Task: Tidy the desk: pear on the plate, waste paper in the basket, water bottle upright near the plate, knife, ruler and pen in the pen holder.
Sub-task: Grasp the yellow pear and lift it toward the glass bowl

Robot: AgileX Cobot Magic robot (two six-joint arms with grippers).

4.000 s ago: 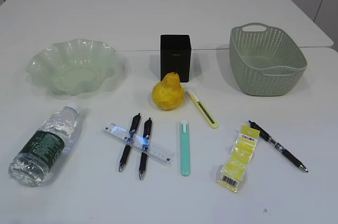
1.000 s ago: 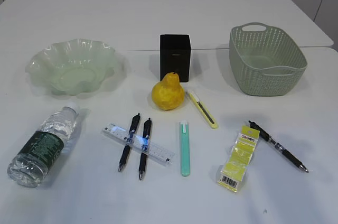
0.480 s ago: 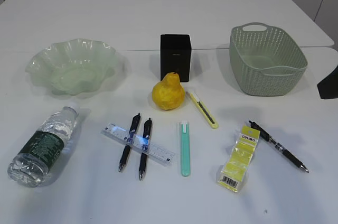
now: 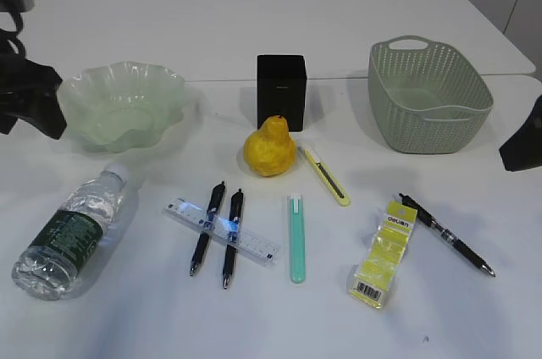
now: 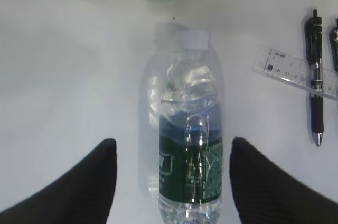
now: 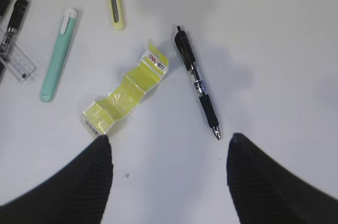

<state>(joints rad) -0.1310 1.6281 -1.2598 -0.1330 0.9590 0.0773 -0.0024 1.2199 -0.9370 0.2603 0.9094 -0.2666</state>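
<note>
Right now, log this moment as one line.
phase: approach | left end effector: open above lying water bottle | right end effector: open, empty | pear: on desk

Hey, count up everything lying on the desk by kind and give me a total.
Black pens: 3
Utility knives: 2, one yellow, one mint green
Ruler: 1
Pear: 1
Water bottle: 1
Plate: 1
Basket: 1
Pen holder: 1
Yellow waste paper: 1
Total: 12
</note>
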